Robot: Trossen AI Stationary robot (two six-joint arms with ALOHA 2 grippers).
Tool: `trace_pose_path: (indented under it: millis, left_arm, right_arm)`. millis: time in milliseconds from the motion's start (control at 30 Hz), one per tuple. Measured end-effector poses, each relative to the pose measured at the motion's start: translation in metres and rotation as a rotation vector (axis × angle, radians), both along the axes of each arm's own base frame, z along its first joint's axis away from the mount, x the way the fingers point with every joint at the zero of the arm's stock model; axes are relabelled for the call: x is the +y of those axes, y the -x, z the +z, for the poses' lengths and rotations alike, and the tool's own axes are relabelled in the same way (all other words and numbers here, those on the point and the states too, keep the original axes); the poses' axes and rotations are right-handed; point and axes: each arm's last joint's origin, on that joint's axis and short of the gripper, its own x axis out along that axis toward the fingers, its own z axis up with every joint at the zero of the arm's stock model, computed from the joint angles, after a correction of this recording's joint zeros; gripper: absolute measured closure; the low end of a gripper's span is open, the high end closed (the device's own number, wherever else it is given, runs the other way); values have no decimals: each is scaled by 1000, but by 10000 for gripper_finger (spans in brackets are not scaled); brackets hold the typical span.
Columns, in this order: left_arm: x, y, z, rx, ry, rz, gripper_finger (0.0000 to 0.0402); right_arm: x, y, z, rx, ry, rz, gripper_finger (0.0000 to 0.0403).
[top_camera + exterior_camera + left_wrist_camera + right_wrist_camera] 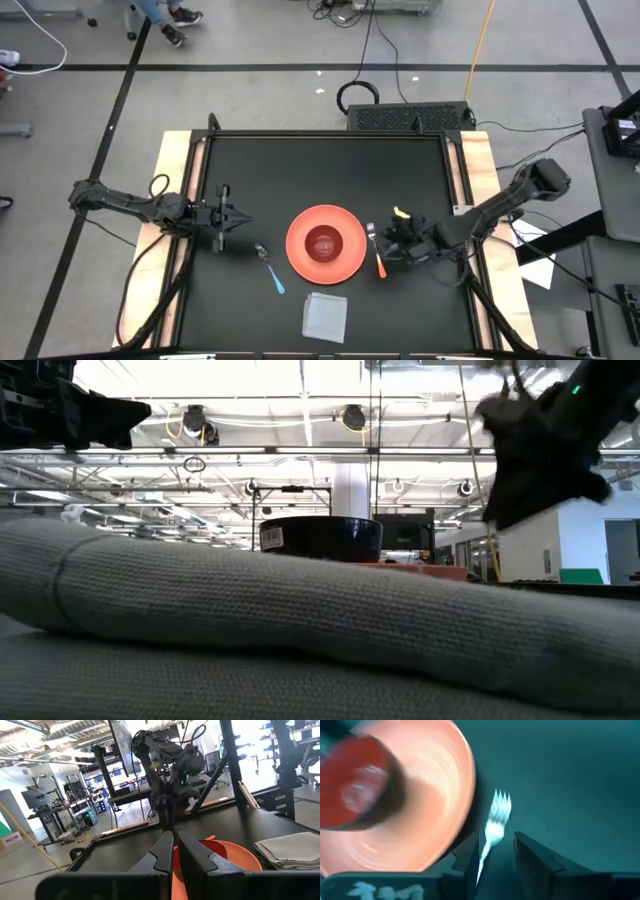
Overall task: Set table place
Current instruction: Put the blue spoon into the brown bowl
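An orange plate point(345, 262) lies at the middle of the black table point(300, 170), with a red bowl point(323, 243) standing on it. A fork point(378, 256) with an orange handle lies flat on the table just right of the plate, tines toward the far edge. My right gripper point(388, 240) is open low over it. In the right wrist view its fingers point(536, 857) stand on either side of the fork's neck point(490, 837). A spoon point(270, 268) with a blue handle lies left of the plate. My left gripper point(244, 221) is shut and empty, clear of the table left of the plate.
A folded grey napkin point(325, 314) lies near the table's front edge, below the plate; it fills the foreground of the low view point(300, 630). Wooden side strips point(175, 200) run along the table's left and right edges. Cables lie on the floor beyond the far edge.
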Motion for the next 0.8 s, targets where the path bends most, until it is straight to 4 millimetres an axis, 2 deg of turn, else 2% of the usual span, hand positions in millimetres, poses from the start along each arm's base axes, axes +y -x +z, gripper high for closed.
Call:
trace_pose_path:
  millis: [200,467,667,800]
  left_arm:
    - [0,0,0,-1,-24,19,369]
    - [4,0,1,-6,-102,142,369]
    - [7,0,1,-1,-51,263,369]
    - [8,1,3,-20,-14,277,369]
  right_arm:
    - [12,12,30,-62,376,328,291]
    - [28,5,59,-132,730,651,305]
    - [36,8,66,-150,828,750,327]
    - [28,28,66,-195,822,765,334]
